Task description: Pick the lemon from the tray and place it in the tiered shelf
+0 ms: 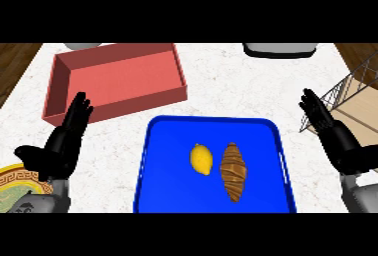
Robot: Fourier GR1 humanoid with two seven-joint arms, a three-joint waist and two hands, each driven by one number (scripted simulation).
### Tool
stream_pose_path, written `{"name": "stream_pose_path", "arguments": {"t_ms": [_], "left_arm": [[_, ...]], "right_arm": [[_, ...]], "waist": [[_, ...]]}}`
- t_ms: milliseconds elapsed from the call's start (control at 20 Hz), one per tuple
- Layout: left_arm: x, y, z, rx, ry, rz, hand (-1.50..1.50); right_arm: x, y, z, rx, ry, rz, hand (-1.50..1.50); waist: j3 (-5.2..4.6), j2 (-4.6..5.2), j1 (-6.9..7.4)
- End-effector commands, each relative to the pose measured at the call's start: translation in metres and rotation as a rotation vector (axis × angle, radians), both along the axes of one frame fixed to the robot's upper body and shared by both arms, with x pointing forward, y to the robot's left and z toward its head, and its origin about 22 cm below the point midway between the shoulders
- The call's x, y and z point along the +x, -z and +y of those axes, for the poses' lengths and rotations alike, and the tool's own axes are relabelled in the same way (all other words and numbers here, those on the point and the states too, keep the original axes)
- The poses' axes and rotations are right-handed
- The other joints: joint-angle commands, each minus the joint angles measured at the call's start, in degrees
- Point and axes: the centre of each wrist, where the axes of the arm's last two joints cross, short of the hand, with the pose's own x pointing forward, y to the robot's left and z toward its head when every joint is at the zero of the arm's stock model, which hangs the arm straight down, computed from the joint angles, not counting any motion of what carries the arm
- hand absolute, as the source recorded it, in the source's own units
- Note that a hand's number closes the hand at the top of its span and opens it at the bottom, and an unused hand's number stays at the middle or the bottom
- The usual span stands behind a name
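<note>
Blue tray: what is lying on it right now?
On the blue tray lie a lemon and, just right of it, a brown croissant, close together. Neither hand covers them; the tray's near edge is cut off.

**Kitchen counter, looking straight down**

I'm over a kitchen worktop: pale marbled counter (214, 70) with wood grain at both far corners. Food's out, a lemon (201, 159) beside a croissant (233, 171) on a blue tray (166, 150). I've got a patterned plate (16, 179) at lower left, a wire tiered shelf (354, 85) at right, and a red bin (118, 80) behind.
</note>
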Motion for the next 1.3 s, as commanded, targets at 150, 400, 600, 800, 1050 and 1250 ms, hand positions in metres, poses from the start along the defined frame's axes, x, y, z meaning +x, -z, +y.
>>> {"name": "stream_pose_path", "arguments": {"t_ms": [150,400,600,800,1050,1250], "left_arm": [[-0.027,0.041,0.019,-0.048,-0.068,0.294,0.0],[-0.016,0.05,0.027,-0.113,-0.072,0.46,0.0],[-0.028,0.067,0.03,-0.116,-0.052,0.503,0.0],[-0.005,0.038,0.029,-0.118,-0.048,0.5,0.0],[-0.005,0.024,0.032,-0.106,-0.065,0.467,0.0],[-0.011,0.051,0.037,-0.114,-0.046,0.506,0.0]], "right_arm": [[0.015,-0.051,0.013,-0.104,0.077,-0.209,1.5],[0.01,-0.019,-0.017,-0.399,0.365,0.082,1.5],[-0.004,-0.004,-0.004,-0.296,0.233,0.056,-1.5],[-0.016,-0.022,0.017,-0.329,0.02,0.041,-1.5],[-0.025,-0.079,0.031,-0.405,-0.106,0.116,-1.5],[-0.032,-0.103,0.075,-0.458,-0.182,0.167,-1.5]], "waist": [[0.54,0.85,0.02],[0.38,1.44,-0.41],[0.61,0.98,-0.27],[0.62,0.89,-0.41],[0.59,0.67,-0.19],[0.53,0.9,-0.15]]}}
